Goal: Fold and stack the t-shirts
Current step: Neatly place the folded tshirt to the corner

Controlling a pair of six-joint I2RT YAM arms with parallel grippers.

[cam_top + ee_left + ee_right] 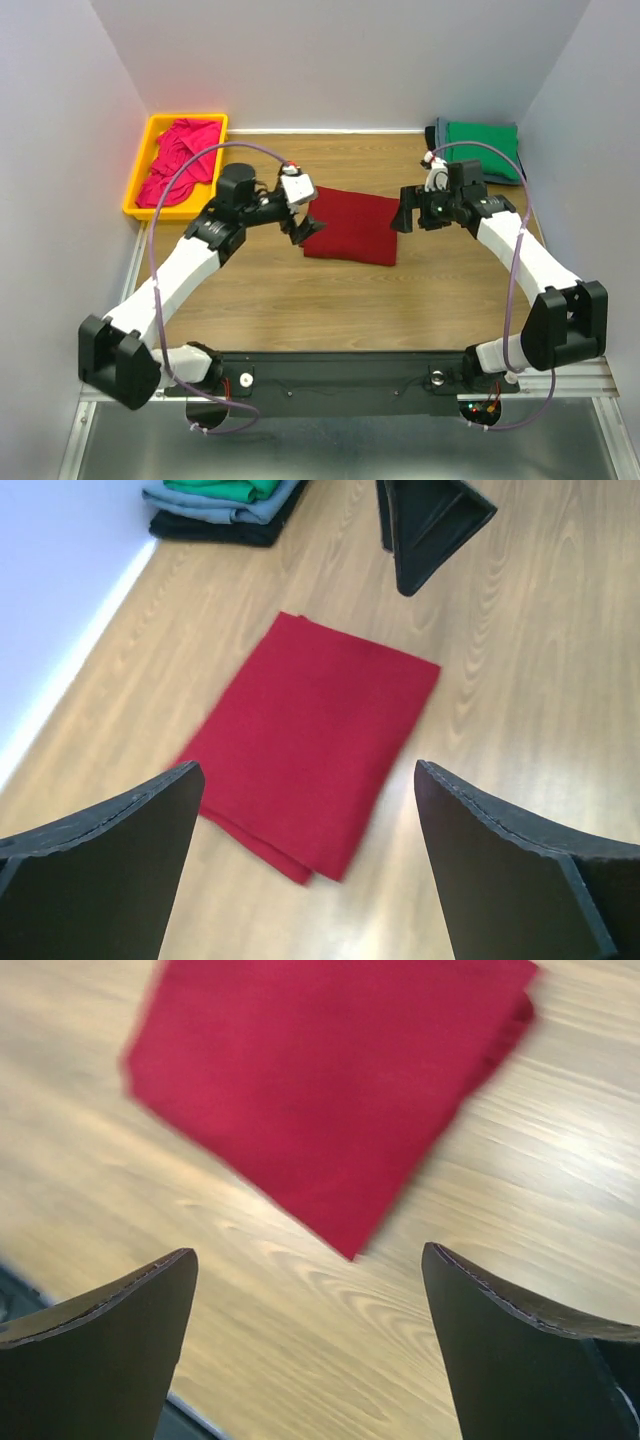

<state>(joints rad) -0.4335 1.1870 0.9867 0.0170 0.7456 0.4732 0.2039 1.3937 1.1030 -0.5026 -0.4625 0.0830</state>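
Dark red t-shirt: a folded rectangle lying flat between the left gripper and the right gripper, both spread and empty. Likely soft, light and limp, so pinch a folded edge through all layers. Beyond it to the right is the green-topped folded stack. Beyond it to the left is the magenta t-shirt in the yellow bin.

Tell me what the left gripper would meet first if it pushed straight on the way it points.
Most likely the right gripper, across from it above the folded red shirt; depth is hard to judge.
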